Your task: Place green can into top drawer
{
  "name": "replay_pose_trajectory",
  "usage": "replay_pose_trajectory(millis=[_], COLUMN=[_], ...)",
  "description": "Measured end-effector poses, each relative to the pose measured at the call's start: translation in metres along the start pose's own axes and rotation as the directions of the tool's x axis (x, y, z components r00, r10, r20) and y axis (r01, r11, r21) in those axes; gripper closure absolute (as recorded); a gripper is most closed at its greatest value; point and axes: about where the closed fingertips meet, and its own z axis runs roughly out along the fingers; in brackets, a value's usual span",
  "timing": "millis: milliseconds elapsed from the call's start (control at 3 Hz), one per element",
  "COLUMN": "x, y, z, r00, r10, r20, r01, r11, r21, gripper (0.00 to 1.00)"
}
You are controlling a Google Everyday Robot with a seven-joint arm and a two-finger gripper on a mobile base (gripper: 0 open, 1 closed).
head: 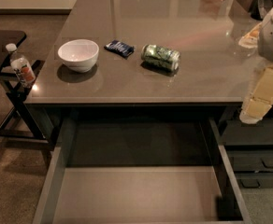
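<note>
The green can point(161, 57) lies on its side on the grey table top point(183, 83), a little right of the middle, with one silver end facing right. The top drawer point(136, 190) is pulled out below the table's front edge; its flat grey bottom holds nothing. My arm comes in at the right edge. The cream-coloured gripper point(254, 110) hangs there beside the table's front right corner, well to the right of the can and above the drawer's right side. It touches nothing.
A white bowl point(78, 54) and a small blue packet point(119, 48) lie left of the can. A clear bottle with an orange label point(21, 68) stands on a dark stand at the far left. Small dark drawers with handles point(266, 164) are at the lower right.
</note>
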Motion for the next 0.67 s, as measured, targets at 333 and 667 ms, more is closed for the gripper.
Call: replay_pose_trajectory(millis=[333, 667], x=[0.0, -0.017], y=[0.0, -0.01], z=[0.0, -0.004], r00=[1.0, 0.999], r10=[0.0, -0.026], r20=[0.0, 0.031], r01=[0.0, 0.025], r11=[1.0, 0.9995], r21=[0.0, 0.018], gripper=[0.0, 0.0])
